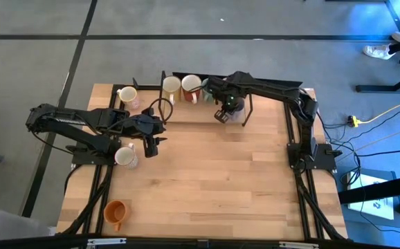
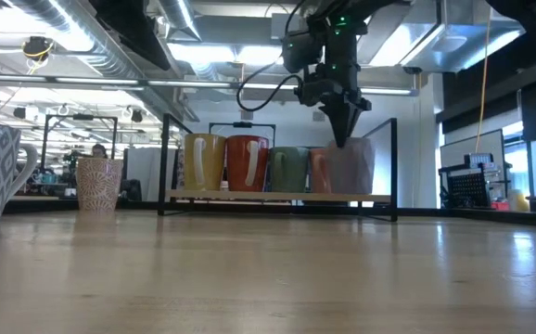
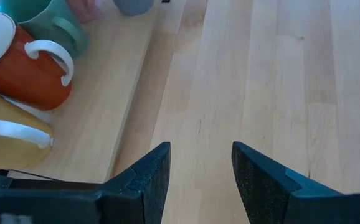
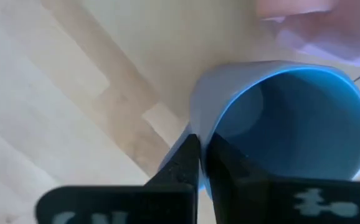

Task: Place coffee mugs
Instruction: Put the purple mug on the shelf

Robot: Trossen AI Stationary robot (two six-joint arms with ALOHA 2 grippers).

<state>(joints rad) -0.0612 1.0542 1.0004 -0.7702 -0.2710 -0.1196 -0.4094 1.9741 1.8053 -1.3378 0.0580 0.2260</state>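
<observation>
Two fingers of the right gripper [image 4: 202,163] pinch the grey mug's [image 4: 279,118] rim; left gripper [image 3: 200,180] hovers open, empty, over the bare tabletop.

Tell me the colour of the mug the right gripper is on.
Purple-grey mug, blue inside; right wrist view shows it best.

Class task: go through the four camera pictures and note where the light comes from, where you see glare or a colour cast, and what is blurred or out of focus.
High view: even light, a blue cast at the top right floor. Low view: bright ceiling lights behind the shelf put the right gripper in silhouette; the near tabletop is soft. Left wrist view: the far grey mug is blurred. Right wrist view: the mug glows blue inside, and the pink shape beyond is out of focus.
</observation>
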